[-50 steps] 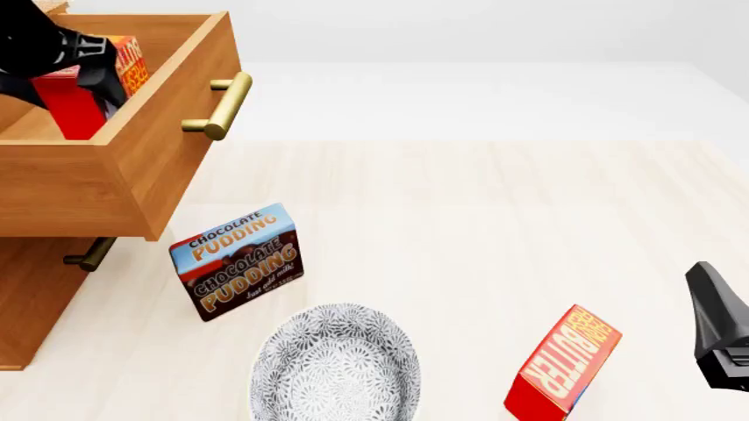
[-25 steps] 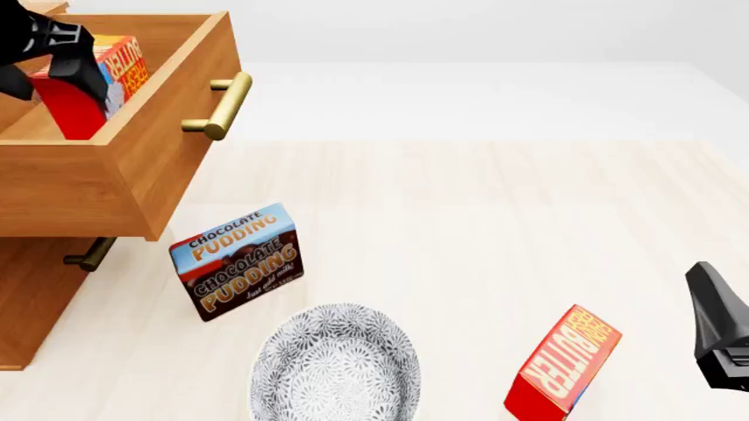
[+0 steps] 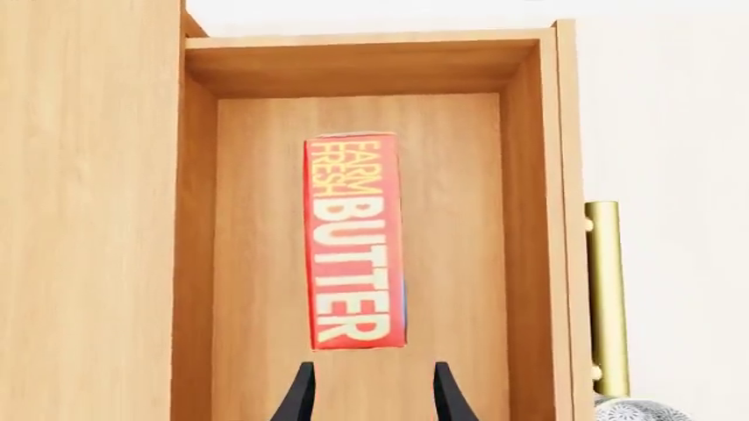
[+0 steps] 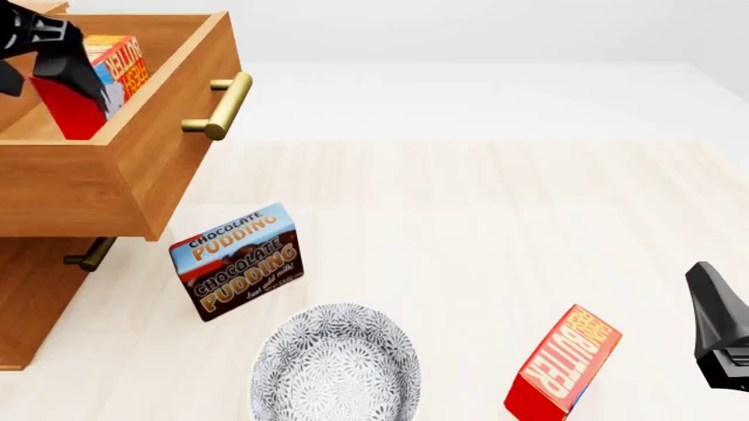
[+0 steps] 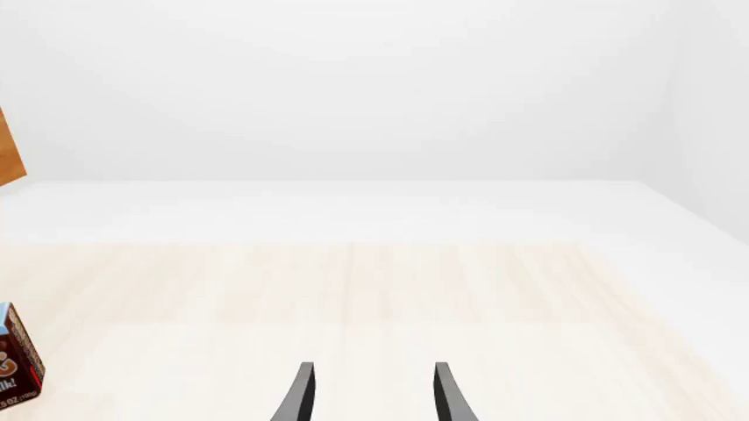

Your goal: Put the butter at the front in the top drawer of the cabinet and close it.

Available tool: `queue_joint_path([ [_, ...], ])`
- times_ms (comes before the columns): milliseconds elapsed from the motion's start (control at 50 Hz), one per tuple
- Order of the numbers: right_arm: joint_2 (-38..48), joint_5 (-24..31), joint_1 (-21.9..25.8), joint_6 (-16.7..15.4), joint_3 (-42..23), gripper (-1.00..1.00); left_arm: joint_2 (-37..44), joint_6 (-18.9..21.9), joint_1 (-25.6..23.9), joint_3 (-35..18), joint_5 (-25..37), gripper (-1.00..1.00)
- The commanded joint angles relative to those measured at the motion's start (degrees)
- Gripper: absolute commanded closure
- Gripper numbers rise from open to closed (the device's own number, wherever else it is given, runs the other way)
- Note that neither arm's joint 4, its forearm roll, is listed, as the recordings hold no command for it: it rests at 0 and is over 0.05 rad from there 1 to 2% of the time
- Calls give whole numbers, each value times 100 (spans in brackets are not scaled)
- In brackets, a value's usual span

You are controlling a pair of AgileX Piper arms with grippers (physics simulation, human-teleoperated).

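The top drawer (image 4: 153, 149) of the cabinet (image 4: 30, 298) stands pulled out, its brass handle (image 4: 223, 105) facing the table. A butter carton (image 3: 354, 241) lies inside on the drawer floor, red with yellow lettering. My left gripper (image 3: 372, 399) hovers open just above it, apart from it, with nothing between the fingers. A twin butter carton (image 4: 564, 361) stands tilted on the table at the front right. Beside that carton, near the right edge, my right gripper (image 5: 372, 395) is open and empty over bare tabletop.
A Chocolate Pudding box (image 4: 238, 260) stands on the table in front of the cabinet. A patterned grey bowl (image 4: 336, 368) sits at the front centre. A lower drawer's handle (image 4: 88, 254) juts out beneath the open drawer.
My left gripper has let go of the butter and risen away from it; the carton stays in the drawer. The right arm has not moved.
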Motion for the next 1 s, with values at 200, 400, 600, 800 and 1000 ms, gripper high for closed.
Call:
queue_joint_path([
  [200,-17,8,0,-5,9,-100,-842,674,-257,442,0,-100],
  [400,-13,2,0,-5,10,-100,-1485,1169,-179,828,0,-100],
  [600,-15,5,0,-7,10,-100,-1810,1552,-387,668,0,-100],
  [800,-23,16,0,-7,6,-100,-1894,1715,-760,530,0,-100],
  [1000,-24,19,0,-7,3,-100,-1544,1692,-1477,7,0,-100],
])
